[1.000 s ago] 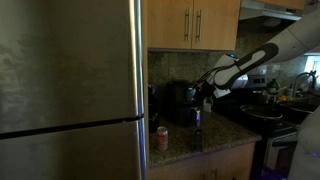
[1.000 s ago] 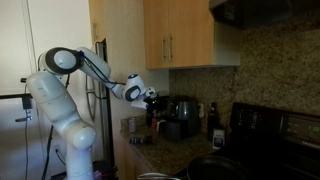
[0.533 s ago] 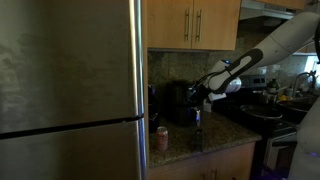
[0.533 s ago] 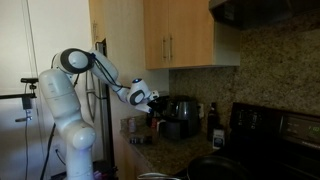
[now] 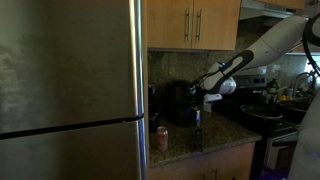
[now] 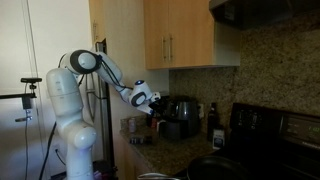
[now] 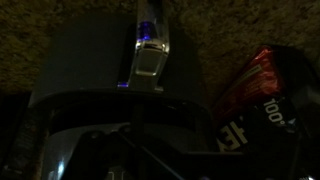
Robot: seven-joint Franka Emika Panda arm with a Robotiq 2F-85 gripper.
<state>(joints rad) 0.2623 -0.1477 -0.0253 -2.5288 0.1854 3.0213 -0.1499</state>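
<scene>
1. Black air fryer is standing on the granite surface. The tool is hanging just beside the machine's upper front, on the side facing away from the steel fridge.
2. Compared with a second ago, the arm is stretching further out, and in both exterior views the tool is sitting lower and closer to the machine.
3. This is bringing the tool right up to the machine, though it is too dim to tell whether the two are touching.
4. In the wrist view the machine's grey top is filling most of the frame. A silver lever with a small blue light is showing at its middle, and a red packet is lying just beside the machine.
5. The tool's fingers are lost in shadow, so I cannot tell whether it is spread or closed. Nothing is showing between them.
6. The machine is staying put, as is the red can between it and the fridge.
</scene>
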